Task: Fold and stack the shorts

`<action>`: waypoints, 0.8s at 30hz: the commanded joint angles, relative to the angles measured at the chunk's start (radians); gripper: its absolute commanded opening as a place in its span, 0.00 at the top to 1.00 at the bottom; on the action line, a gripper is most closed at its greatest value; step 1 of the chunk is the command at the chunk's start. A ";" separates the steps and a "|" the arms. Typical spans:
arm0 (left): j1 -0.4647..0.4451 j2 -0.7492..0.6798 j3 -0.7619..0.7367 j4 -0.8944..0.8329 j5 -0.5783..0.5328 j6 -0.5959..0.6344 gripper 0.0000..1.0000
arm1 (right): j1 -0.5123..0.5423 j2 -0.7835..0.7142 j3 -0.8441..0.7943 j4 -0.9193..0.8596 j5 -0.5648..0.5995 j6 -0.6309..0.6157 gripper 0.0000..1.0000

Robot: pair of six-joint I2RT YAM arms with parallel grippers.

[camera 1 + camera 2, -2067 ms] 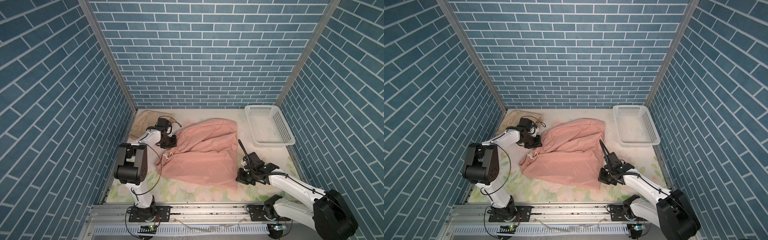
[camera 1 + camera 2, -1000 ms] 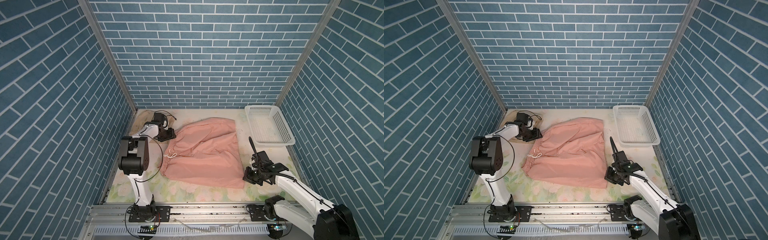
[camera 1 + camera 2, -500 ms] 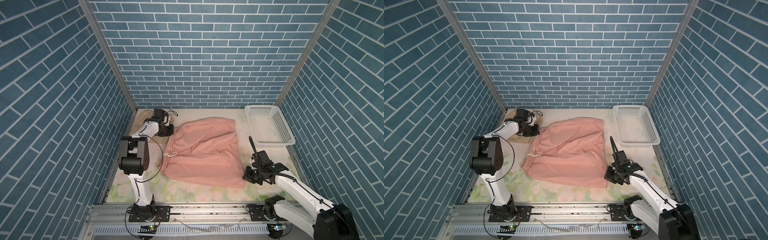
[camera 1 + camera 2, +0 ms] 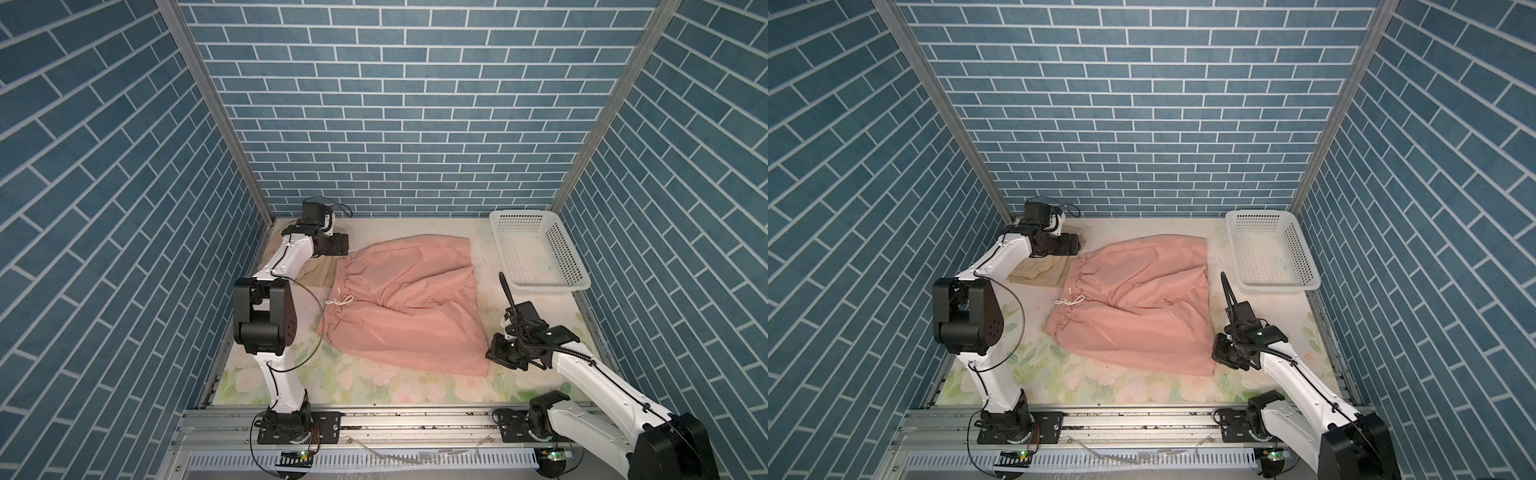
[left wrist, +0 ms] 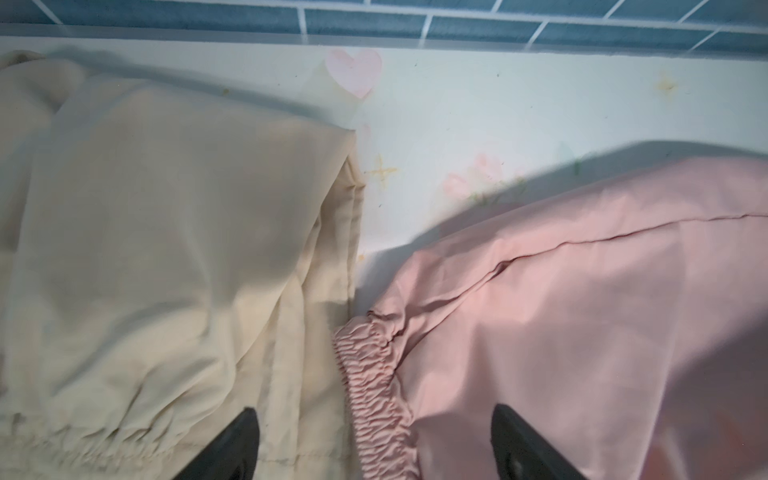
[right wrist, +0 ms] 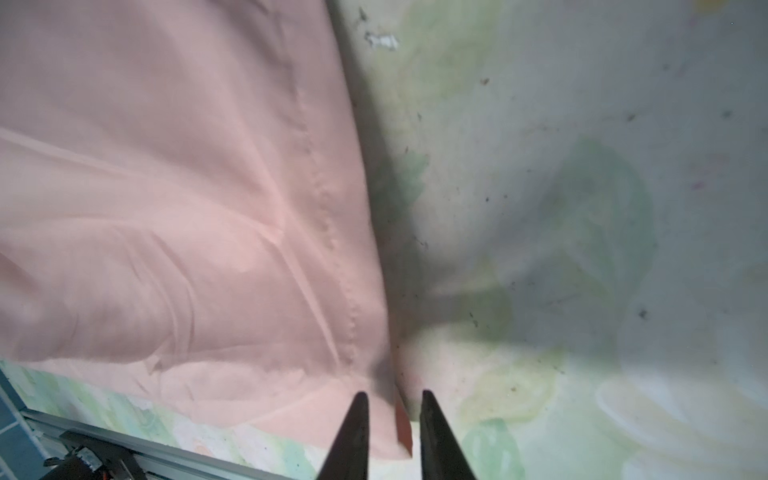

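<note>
Left gripper point(image 5: 374, 411) is spread wide above waistband corner point(image 5: 365, 374) of pink shorts point(image 4: 399, 307), right gripper point(image 6: 392, 392) narrowly parted astride hem corner point(image 6: 388, 432): both have let go of the cloth.

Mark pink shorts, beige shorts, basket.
pink shorts point(image 4: 407, 320): in a top view, middle of the cloth.
beige shorts point(image 5: 166, 249): left wrist view, flat cloth panel.
basket point(image 4: 552, 286): in a top view, front rim.
</note>
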 commanded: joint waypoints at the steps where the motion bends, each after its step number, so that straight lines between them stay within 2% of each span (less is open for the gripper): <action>1: -0.001 -0.074 -0.025 -0.081 -0.068 -0.040 0.00 | -0.004 -0.032 0.117 -0.073 0.095 -0.043 0.67; 5: 0.001 -0.237 -0.148 -0.097 -0.022 -0.093 0.00 | -0.004 0.093 0.249 -0.035 0.160 -0.155 0.60; 10: 0.009 -0.464 -0.397 -0.084 0.054 -0.204 0.00 | -0.018 0.363 0.460 0.084 0.157 -0.336 0.52; 12: 0.009 -0.534 -0.515 -0.023 0.138 -0.246 0.00 | -0.047 0.480 0.534 0.119 0.132 -0.389 0.51; 14: 0.009 -0.583 -0.605 -0.004 0.163 -0.281 0.00 | -0.075 0.598 0.601 0.132 0.086 -0.425 0.51; 18: 0.011 -0.703 -0.741 -0.021 0.116 -0.320 0.00 | -0.099 0.747 0.693 0.195 0.021 -0.477 0.51; 24: 0.015 -0.816 -0.863 0.025 0.143 -0.392 0.00 | -0.125 0.895 0.813 0.251 -0.053 -0.509 0.52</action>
